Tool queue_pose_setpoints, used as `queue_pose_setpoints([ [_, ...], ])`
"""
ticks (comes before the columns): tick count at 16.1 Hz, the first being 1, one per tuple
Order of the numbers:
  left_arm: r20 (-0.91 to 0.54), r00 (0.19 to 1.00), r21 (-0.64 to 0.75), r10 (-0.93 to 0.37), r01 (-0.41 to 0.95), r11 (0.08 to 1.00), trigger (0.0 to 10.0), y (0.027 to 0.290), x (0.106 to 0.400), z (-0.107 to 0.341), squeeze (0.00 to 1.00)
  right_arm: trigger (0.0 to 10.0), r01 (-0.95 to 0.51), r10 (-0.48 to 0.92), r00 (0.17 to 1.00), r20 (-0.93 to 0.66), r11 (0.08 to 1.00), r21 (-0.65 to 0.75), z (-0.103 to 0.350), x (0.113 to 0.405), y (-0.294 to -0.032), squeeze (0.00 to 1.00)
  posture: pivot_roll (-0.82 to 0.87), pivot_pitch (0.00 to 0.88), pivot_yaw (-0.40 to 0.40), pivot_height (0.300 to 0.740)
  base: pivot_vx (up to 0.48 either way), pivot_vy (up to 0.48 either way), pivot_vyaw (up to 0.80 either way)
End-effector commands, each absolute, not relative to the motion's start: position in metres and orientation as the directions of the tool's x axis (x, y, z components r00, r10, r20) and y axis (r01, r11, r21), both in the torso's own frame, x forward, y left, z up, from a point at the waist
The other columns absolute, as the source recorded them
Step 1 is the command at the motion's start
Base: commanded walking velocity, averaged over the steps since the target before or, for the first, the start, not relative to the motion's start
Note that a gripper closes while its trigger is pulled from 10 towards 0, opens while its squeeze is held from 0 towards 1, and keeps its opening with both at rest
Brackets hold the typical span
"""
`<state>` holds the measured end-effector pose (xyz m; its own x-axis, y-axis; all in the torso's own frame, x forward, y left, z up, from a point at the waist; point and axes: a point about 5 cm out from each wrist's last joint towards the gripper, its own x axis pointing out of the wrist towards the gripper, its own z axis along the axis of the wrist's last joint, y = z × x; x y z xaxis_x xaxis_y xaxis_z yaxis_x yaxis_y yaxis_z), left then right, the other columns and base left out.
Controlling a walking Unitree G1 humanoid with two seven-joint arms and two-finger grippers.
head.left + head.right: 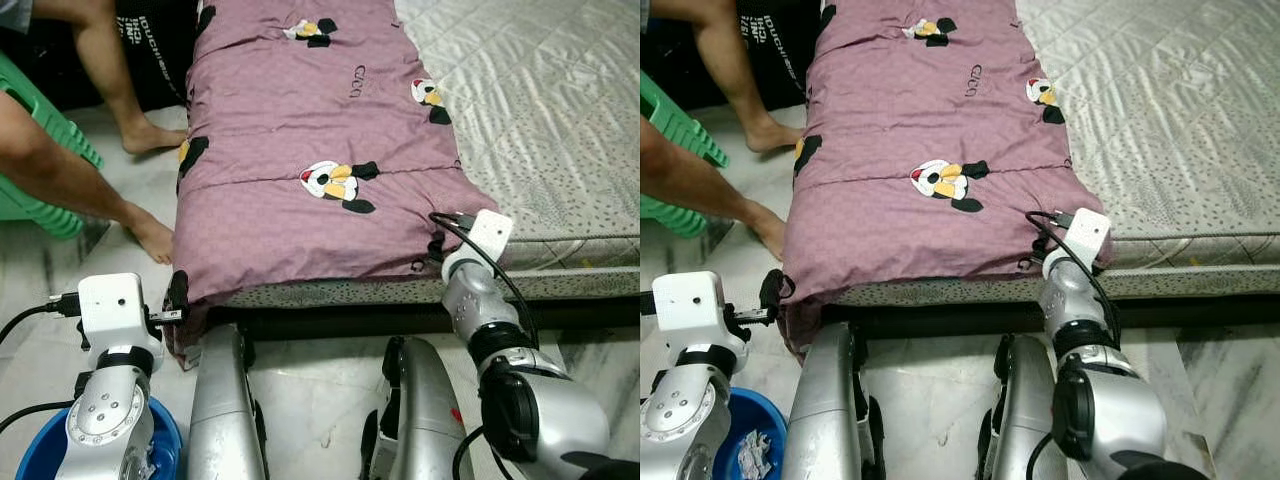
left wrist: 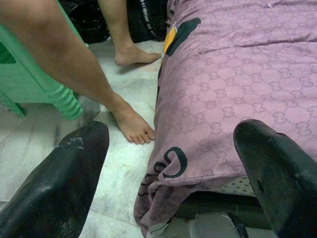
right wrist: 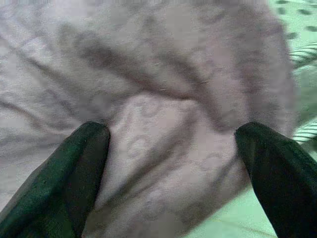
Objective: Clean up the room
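Now, stool: green [image 1: 40, 150] on the floor at my far left, with a person's legs [image 1: 95, 195] in front of it, one bare foot [image 1: 152, 238] just beside the quilt's edge.
Basin: blue [image 1: 30, 462], low on the floor under my left arm, with crumpled scraps inside it.
Left gripper: mine [image 2: 171, 173], at the quilt's near left corner, fingers [image 2: 59, 183] spread wide apart, holding nothing; the hanging corner lies between them in the wrist view.
Quilt: purple [image 1: 300, 120], printed with cartoon figures, spread along the left side of the mattress, its near end draped over the mattress edge.
Right gripper: mine [image 3: 171, 173], at the quilt's near right corner, fingers [image 3: 54, 178] apart with a fold of the cloth bunched between them, not clamped.
Mattress: pale and quilted [image 1: 560, 110], to the right of the quilt.
Floor: marble [image 1: 310, 410] between my legs.
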<state>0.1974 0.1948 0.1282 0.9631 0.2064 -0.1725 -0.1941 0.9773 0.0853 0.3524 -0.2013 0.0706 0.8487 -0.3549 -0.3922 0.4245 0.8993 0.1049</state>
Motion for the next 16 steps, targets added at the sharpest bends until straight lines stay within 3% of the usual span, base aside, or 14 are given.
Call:
queue_pose_setpoints([
  [1, -0.193, 0.959, 0.096, 0.207, -0.192, 0.977, 10.0, 0.196, 0.196, 0.124, 0.0, 10.0, 0.471, -0.394, 0.814, -0.427, 0.878, 0.089, 0.064, 0.346, -0.211, 1.0, 0.15, 0.132, 0.015, 0.543, 0.0, 0.0, 0.0],
  [7, -0.202, 0.955, 0.096, 0.215, -0.199, 0.975, 10.0, 0.197, 0.194, 0.123, 0.0, 10.0, 0.49, -0.397, 0.793, -0.462, 0.866, 0.097, 0.056, 0.33, -0.218, 1.0, 0.15, 0.133, 0.012, 0.543, 0.0, 0.0, 0.0],
  [10, -0.204, 0.956, 0.093, 0.209, -0.193, 0.977, 10.0, 0.197, 0.197, 0.122, 0.0, 10.0, 0.46, -0.393, 0.811, -0.433, 0.886, 0.057, 0.059, 0.306, -0.221, 1.0, 0.13, 0.124, 0.013, 0.543, 0.0, 0.0, 0.0],
  [12, -0.199, 0.959, 0.087, 0.202, -0.188, 0.978, 10.0, 0.196, 0.199, 0.122, 0.0, 10.0, 0.377, -0.344, 0.888, -0.306, 0.924, 0.054, 0.075, 0.304, -0.214, 1.0, 0.12, 0.119, 0.016, 0.543, 0.0, 0.0, 0.0],
  [14, -0.189, 0.963, 0.072, 0.191, -0.181, 0.981, 10.0, 0.191, 0.201, 0.123, 0.0, 10.0, 0.244, -0.234, 0.965, -0.113, 0.966, 0.084, 0.108, 0.323, -0.196, 1.0, 0.12, 0.122, 0.019, 0.543, 0.0, 0.0, 0.0],
  [16, -0.188, 0.965, 0.065, 0.181, -0.171, 0.983, 10.0, 0.189, 0.197, 0.124, 0.0, 10.0, 0.127, -0.13, 0.991, 0.024, 0.989, 0.078, 0.14, 0.341, -0.176, 1.0, 0.13, 0.135, 0.023, 0.543, 0.0, 0.0, 0.0],
])
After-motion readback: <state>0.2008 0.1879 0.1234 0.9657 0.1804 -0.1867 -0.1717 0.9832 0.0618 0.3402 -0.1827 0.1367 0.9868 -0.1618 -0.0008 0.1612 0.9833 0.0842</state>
